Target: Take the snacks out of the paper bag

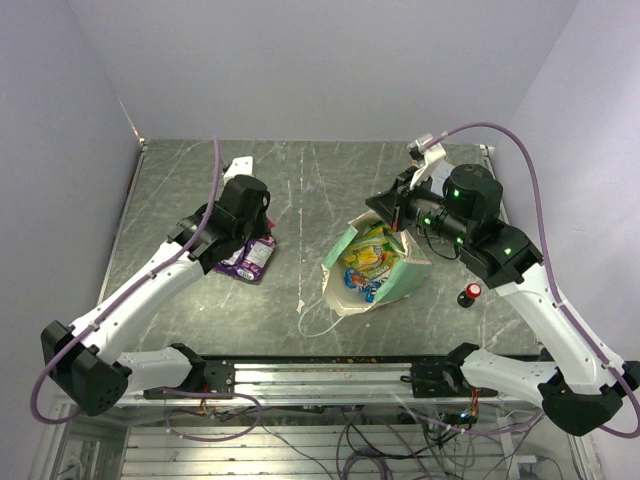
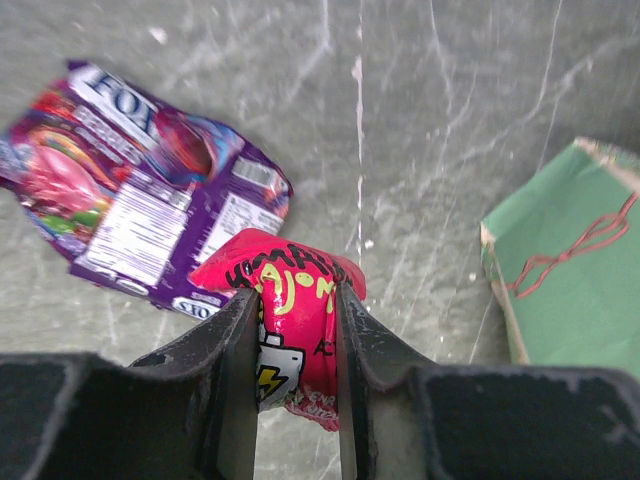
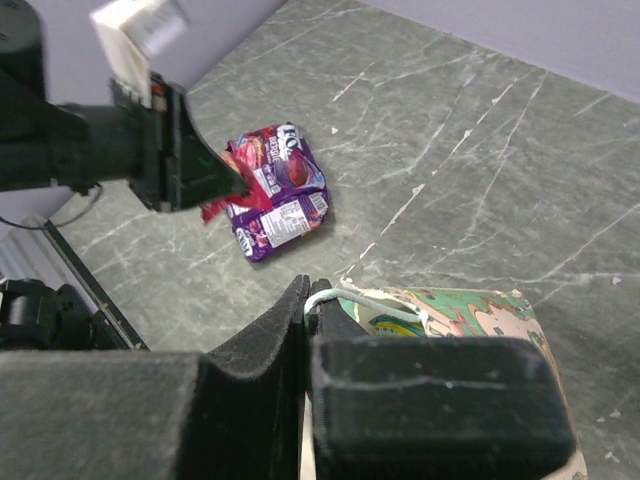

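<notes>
Left pincer: narrow, clamped on a red snack packet with yellow and black lettering; the packet bulges above and below the jaws, so you have it by the middle. It hangs over the near corner of the purple packet, which lies flat on the surface left of centre, toward the left edge. Right pincer: fully closed at the far rim of the paper bag, apparently with a white string handle caught in the tips. The bag sits just right of the surface's centre, mouth open, the rest of the snacks visible inside. Judged step: setting the red packet down with the purple one. To do it well, bring the left pincer low before you release, so the packet does not bounce or roll. Drop it just beside the purple packet on the side toward the bag, but well apart from it. Open wide enough that the foil does not cling to a pad. Hold the right pincer steady so the bag mouth stays presented for your next reach.
</notes>
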`<move>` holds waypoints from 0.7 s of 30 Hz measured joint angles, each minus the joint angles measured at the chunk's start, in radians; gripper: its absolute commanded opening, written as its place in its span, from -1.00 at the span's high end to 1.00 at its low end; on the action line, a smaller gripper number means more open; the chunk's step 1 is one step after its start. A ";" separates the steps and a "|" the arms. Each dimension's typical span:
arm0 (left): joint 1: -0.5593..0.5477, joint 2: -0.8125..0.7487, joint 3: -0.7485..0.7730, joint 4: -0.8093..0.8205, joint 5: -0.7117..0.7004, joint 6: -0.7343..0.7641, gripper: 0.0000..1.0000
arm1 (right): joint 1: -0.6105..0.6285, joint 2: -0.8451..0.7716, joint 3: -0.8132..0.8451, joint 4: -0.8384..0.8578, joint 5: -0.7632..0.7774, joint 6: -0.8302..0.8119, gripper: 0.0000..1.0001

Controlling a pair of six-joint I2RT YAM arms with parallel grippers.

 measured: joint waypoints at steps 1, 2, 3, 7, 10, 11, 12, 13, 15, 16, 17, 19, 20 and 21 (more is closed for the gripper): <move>0.006 0.016 -0.023 0.027 0.040 0.008 0.86 | 0.000 0.000 -0.002 0.000 0.000 0.000 1.00; 0.006 0.040 -0.047 0.062 0.081 0.018 0.86 | 0.000 0.000 -0.002 0.000 0.000 0.000 1.00; 0.007 0.064 -0.067 0.093 0.117 0.026 0.86 | 0.000 0.000 -0.002 0.000 0.000 0.000 1.00; 0.010 0.200 -0.129 0.198 0.220 0.069 0.86 | 0.000 -0.001 -0.002 0.000 0.001 -0.001 1.00; 0.017 0.300 -0.130 0.236 0.253 0.114 0.86 | 0.000 -0.002 -0.002 -0.002 0.003 -0.001 1.00; 0.019 0.323 -0.131 0.250 0.255 0.130 0.86 | 0.000 -0.003 -0.002 -0.002 0.004 -0.001 1.00; 0.020 0.340 -0.132 0.263 0.256 0.143 0.86 | 0.000 -0.004 -0.002 -0.002 0.005 0.000 1.00; 0.021 0.350 -0.135 0.280 0.259 0.156 0.86 | 0.000 -0.006 -0.003 -0.002 0.006 0.000 1.00; 0.022 0.350 -0.169 0.338 0.268 0.177 0.83 | 0.000 -0.013 -0.007 -0.002 0.009 0.000 1.00; 0.023 0.343 -0.194 0.368 0.270 0.182 0.77 | 0.000 -0.017 -0.008 -0.005 0.013 0.000 1.00; 0.023 0.335 -0.225 0.395 0.271 0.183 0.68 | 0.000 -0.019 -0.008 -0.006 0.015 0.000 1.00; 0.023 0.324 -0.286 0.426 0.270 0.183 0.37 | 0.000 -0.021 -0.008 -0.006 0.023 0.000 1.00; 0.023 0.323 -0.307 0.430 0.270 0.182 0.20 | 0.000 -0.021 -0.008 -0.006 0.025 0.000 1.00; 0.023 0.320 -0.324 0.435 0.268 0.179 0.07 | 0.000 -0.021 -0.008 -0.006 0.027 0.000 1.00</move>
